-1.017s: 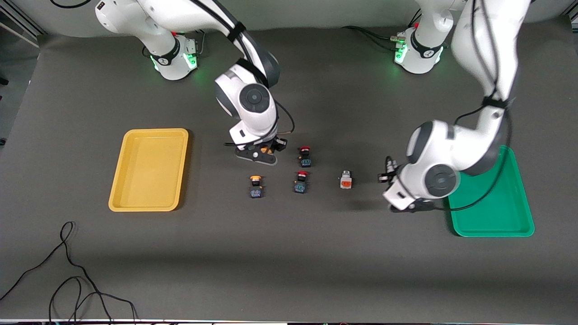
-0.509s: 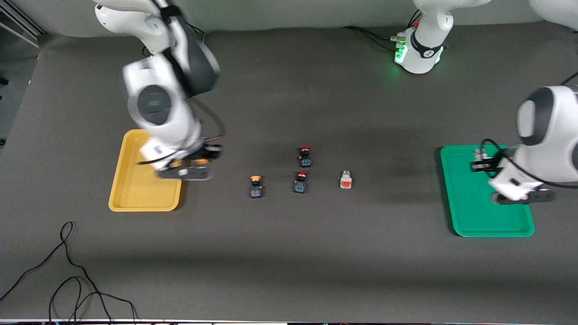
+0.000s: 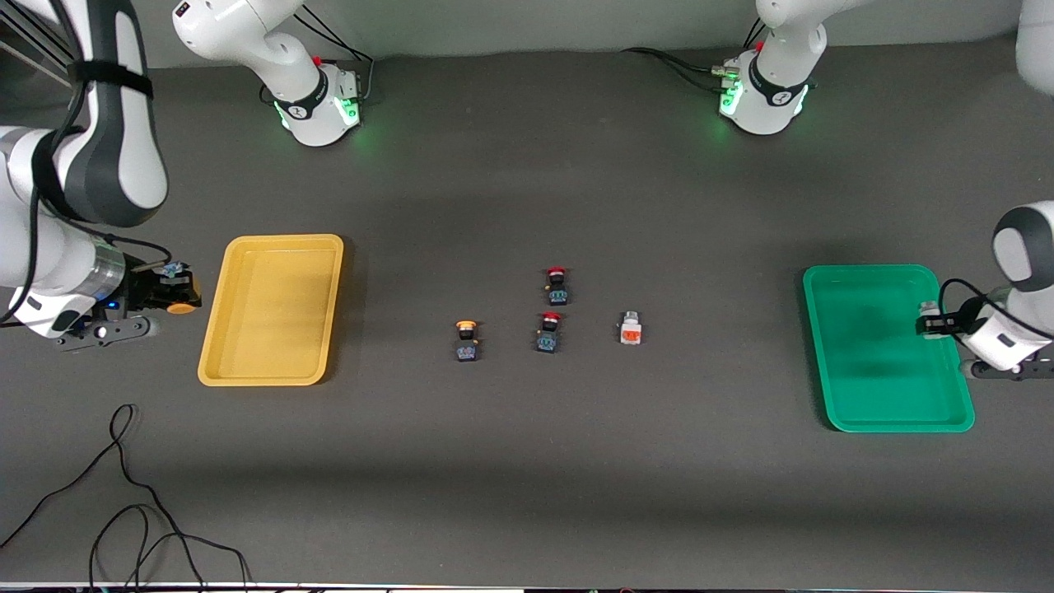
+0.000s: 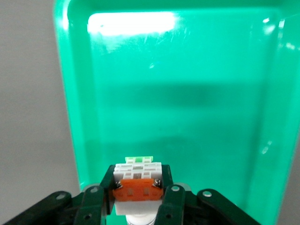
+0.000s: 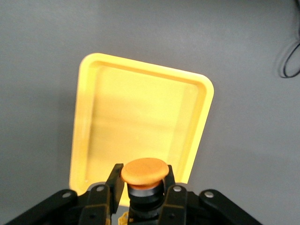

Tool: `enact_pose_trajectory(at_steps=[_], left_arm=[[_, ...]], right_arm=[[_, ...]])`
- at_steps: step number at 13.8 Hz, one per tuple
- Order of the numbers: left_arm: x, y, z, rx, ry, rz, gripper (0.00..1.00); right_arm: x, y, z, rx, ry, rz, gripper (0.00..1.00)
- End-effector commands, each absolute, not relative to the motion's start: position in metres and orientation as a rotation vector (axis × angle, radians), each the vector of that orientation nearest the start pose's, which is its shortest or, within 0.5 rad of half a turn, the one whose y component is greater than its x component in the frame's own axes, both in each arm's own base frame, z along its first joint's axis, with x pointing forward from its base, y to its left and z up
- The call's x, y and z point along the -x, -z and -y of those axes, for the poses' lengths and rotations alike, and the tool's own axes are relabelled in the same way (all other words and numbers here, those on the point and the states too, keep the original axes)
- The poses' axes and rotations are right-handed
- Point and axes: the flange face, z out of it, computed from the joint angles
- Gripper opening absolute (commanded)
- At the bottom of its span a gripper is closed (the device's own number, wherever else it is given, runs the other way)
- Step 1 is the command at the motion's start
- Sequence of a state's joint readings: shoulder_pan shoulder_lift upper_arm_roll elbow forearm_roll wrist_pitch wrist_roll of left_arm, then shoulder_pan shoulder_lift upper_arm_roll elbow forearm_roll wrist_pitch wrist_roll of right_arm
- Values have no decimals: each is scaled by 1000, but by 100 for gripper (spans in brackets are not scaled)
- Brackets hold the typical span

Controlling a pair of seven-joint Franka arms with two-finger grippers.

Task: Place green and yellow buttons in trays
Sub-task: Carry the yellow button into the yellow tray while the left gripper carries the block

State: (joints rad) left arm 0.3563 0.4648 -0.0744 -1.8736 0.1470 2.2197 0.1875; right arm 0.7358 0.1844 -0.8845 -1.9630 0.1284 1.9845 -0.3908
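My right gripper [image 3: 169,290] is shut on an orange-yellow capped button [image 3: 182,308], up in the air beside the yellow tray [image 3: 272,329], just off its edge toward the right arm's end of the table. In the right wrist view the cap [image 5: 144,170] sits between the fingers, with the yellow tray [image 5: 140,112] ahead. My left gripper [image 3: 932,324] is shut on a white block button [image 4: 137,183] with an orange patch, over the green tray's [image 3: 873,362] edge at the left arm's end of the table. A second orange-yellow button [image 3: 466,339] and a second white block [image 3: 630,329] stand mid-table.
Two red-capped switches [image 3: 557,285] [image 3: 549,332] stand between the loose orange-yellow button and the white block. Both trays hold nothing. A black cable [image 3: 123,511] lies near the front edge at the right arm's end. The arm bases stand at the back.
Both arms swung outward from the table's middle with their buttons. The right gripper crossed the yellow tray to just past its outer edge. The left gripper crossed to the green tray's outer edge.
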Motion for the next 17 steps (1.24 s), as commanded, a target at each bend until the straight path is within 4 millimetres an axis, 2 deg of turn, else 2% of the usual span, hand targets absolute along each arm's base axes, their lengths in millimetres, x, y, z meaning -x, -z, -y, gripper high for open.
enact_pose_trajectory(at_steps=[1, 3, 5, 6, 7, 9, 10, 11, 12, 13, 15, 16, 17], left_arm=[[-593, -215, -177, 3088, -135, -57, 0], [-590, -194, -188, 3094, -107, -39, 0], [-590, -193, -188, 3095, -110, -60, 0], [-590, -196, -189, 3094, -111, -64, 60], [-590, -199, -189, 3093, -109, -92, 99], [-591, -219, -190, 3086, -128, -136, 100], [-590, -239, -184, 3084, -166, -144, 100], [-590, -268, -177, 3082, -204, -132, 100], [-593, -295, -163, 3086, -248, -145, 100], [-597, -323, -149, 3094, -296, -152, 100], [-611, -372, -117, 3138, -372, -69, 99], [-620, -394, -93, 3136, -391, -39, 99], [-625, -408, -68, 3130, -406, 17, 99]], right_arm=[[-556, -331, 79, 3120, -120, 335, 31], [-560, -286, 80, 3117, -165, 347, 31], [-561, -246, 90, 3096, -155, 380, 31], [-564, -233, 91, 3081, -146, 392, 31], [-563, -221, 94, 3072, -150, 402, 31], [-564, -213, 95, 3072, -156, 402, 31], [-563, -212, 95, 3071, -162, 397, 34], [-563, -212, 95, 3072, -164, 387, 52], [-563, -212, 94, 3070, -165, 374, 83], [-564, -214, 94, 3068, -163, 368, 98], [-577, -232, 80, 3034, -164, 344, 100], [-585, -247, 74, 3013, -191, 322, 100], [-596, -271, 74, 3032, -221, 318, 100]])
